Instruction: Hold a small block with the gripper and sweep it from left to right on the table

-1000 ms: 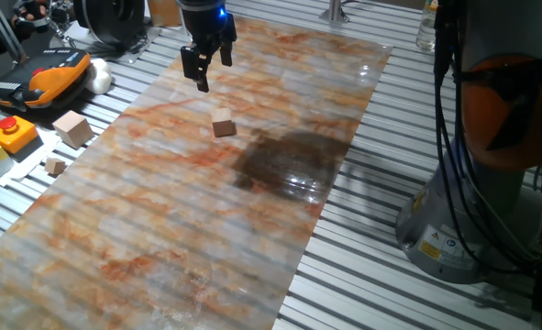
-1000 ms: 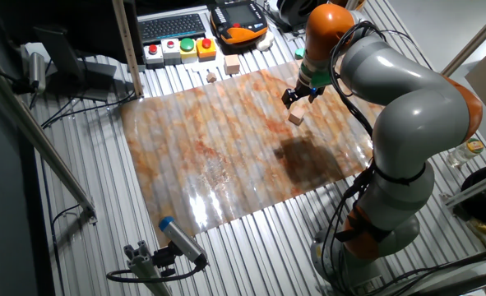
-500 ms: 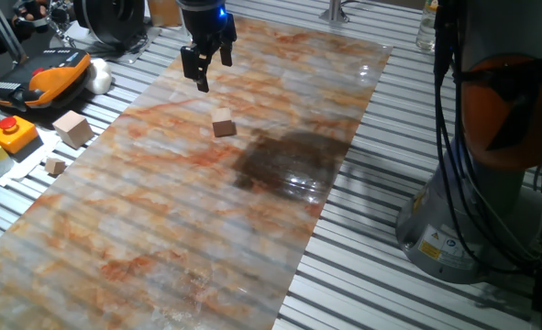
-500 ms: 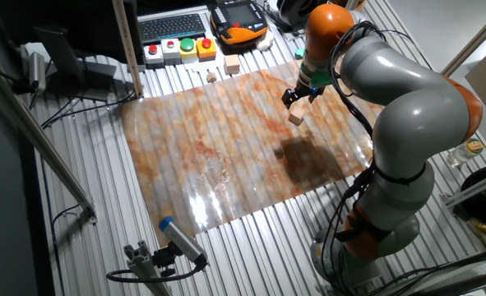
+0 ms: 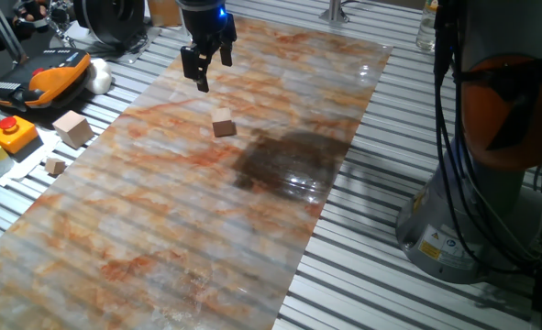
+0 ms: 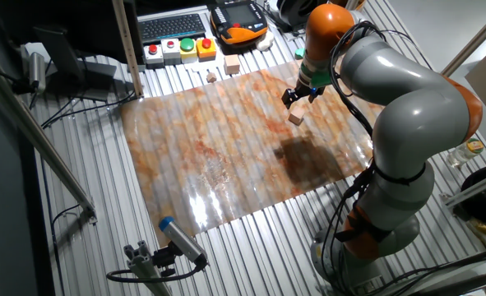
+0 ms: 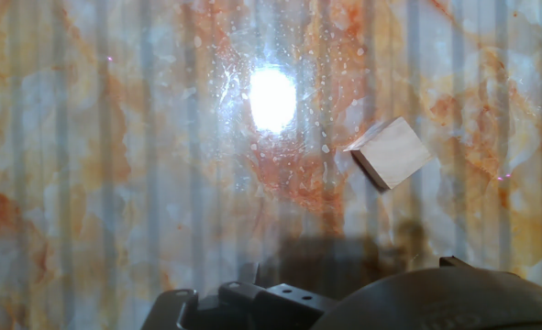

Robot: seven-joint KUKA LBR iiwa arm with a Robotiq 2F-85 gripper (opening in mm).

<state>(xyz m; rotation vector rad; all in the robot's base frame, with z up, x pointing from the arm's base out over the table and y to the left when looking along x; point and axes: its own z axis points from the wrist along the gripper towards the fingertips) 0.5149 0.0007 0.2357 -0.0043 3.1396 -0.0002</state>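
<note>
The hand (image 5: pixel 208 66) hangs above the table (image 5: pixel 160 220), fingers spread apart w/ nothing between them, blue light lit at its top. The small block (image 5: pixel 222 124) sits alone on the marbled sheet, just beside & below the hand, not touching it. In the hand view the small block (image 7: pixel 392 153) lies off to the right, rotated approx diagonal, w/ a bright glare spot left of it. Same gap shows from the other fixed view: hand (image 6: pixel 298 96) above, small block (image 6: pixel 295 119) under it. A bigger pale cube (image 5: pixel 72 127) & a tiny cube (image 5: pixel 55 166) rest close together at the table's left edge, near the red button box (image 5: pixel 12 134).
</note>
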